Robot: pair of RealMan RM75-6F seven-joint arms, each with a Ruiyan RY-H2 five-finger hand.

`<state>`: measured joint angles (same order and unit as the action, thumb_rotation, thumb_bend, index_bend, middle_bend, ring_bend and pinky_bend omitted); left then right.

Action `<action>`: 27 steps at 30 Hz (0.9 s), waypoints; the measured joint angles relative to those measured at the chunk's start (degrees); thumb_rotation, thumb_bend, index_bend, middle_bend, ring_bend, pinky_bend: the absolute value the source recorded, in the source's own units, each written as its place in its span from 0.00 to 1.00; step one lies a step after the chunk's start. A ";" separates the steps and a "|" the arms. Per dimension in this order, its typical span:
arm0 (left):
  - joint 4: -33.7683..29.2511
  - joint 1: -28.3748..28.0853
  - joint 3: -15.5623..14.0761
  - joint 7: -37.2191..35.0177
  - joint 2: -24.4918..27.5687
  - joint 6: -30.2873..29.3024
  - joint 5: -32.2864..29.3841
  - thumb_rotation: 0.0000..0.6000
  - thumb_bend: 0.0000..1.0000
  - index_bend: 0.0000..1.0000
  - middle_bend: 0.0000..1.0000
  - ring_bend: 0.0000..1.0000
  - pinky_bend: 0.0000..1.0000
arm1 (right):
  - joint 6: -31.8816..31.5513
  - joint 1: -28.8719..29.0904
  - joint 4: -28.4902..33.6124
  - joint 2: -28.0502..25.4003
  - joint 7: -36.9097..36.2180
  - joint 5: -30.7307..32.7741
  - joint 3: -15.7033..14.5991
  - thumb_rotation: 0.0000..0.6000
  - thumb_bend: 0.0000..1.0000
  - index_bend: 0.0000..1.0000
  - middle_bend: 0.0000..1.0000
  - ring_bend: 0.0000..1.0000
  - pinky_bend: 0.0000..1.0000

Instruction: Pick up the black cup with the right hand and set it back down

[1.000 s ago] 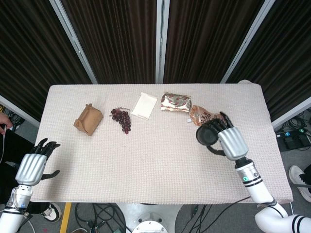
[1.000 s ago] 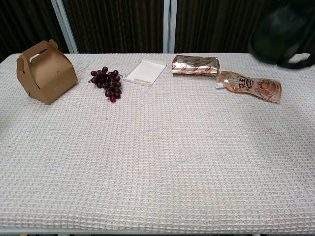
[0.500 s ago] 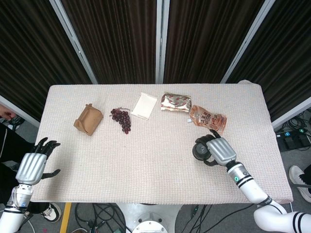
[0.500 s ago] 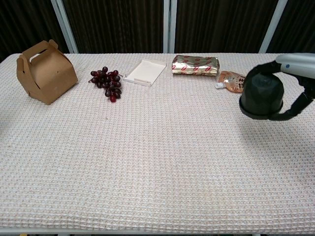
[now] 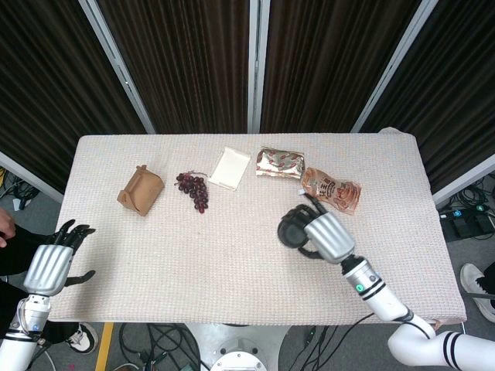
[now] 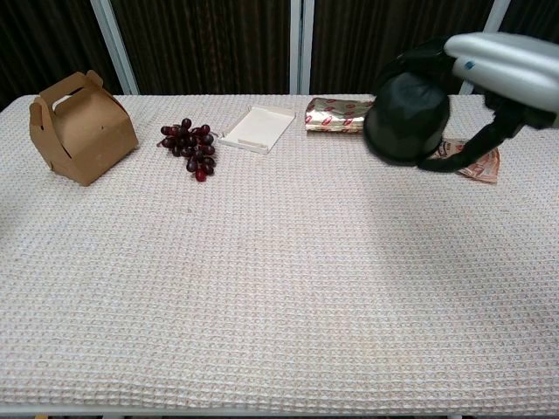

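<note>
Dark curtains are hanging behind the table (image 5: 232, 263). The right hand (image 5: 329, 236) is gripping the black cup (image 6: 406, 109) above the cloth's middle-right. It is moving quickly, keeping the cup straight.

Bench (image 5: 232, 263) under a pale waffle-weave cloth, brown handled paper box (image 5: 140, 189) toward its left, dark red grape bunch (image 5: 193, 188) beside it, white flat tray (image 5: 230, 168), shiny foil snack packet (image 5: 280, 162), orange spouted drink pouch (image 5: 332, 188) near the packet, dark curtains (image 5: 186, 54) behind.

Matt black cup (image 6: 406, 118), rough waffle-weave tablecloth (image 6: 279, 288), brown cardboard box (image 6: 81, 128), glossy foil packet (image 6: 346, 115).
</note>
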<state>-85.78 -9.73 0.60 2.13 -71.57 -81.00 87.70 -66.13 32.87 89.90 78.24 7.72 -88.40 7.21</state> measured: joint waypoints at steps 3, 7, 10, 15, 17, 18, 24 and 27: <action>-0.09 0.07 -0.09 -0.13 0.19 -0.33 0.36 1.00 0.02 0.22 0.17 0.08 0.27 | -0.35 -1.30 -2.53 -1.01 1.31 5.92 1.51 1.00 0.25 0.50 0.54 0.19 0.00; -0.22 0.22 -0.32 0.11 0.31 -0.33 0.45 1.00 0.02 0.22 0.17 0.08 0.27 | 2.07 -1.39 -2.60 -1.13 0.04 11.25 1.57 1.00 0.25 0.50 0.54 0.19 0.00; -0.25 0.27 -0.36 0.25 0.45 -0.13 0.21 1.00 0.02 0.22 0.17 0.08 0.27 | 4.82 -0.06 -1.01 0.82 0.61 9.52 0.72 1.00 0.24 0.51 0.54 0.19 0.00; 0.03 0.13 0.07 -0.17 0.23 0.32 -0.65 1.00 0.02 0.22 0.17 0.08 0.27 | 6.12 1.75 2.52 4.62 3.99 3.45 -0.42 1.00 0.24 0.51 0.54 0.19 0.00; 0.49 0.07 -0.02 -0.52 -0.02 0.49 -0.54 1.00 0.02 0.22 0.17 0.08 0.27 | 4.12 0.90 2.16 3.79 4.42 3.71 -0.19 1.00 0.24 0.51 0.54 0.19 0.00; 0.68 0.06 -0.12 -0.69 -0.14 0.56 -0.44 1.00 0.02 0.22 0.17 0.08 0.27 | 3.20 0.34 1.71 3.08 4.07 4.40 -0.01 1.00 0.24 0.51 0.54 0.19 0.00; 0.78 -0.14 -0.29 -0.52 -0.74 0.87 -0.15 1.00 0.02 0.22 0.17 0.08 0.27 | 1.84 -3.74 -3.76 -1.44 -4.43 11.39 0.68 1.00 0.24 0.51 0.54 0.19 0.00; 0.27 -0.28 -0.39 0.23 -0.71 0.96 0.16 1.00 0.02 0.22 0.17 0.08 0.27 | 2.94 -4.13 -5.57 -1.11 -9.07 10.84 0.07 1.00 0.24 0.51 0.54 0.19 0.00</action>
<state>-85.51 -10.01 0.21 2.37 -72.28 -80.03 87.86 -63.18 28.75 84.33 77.13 -1.35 -77.57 7.29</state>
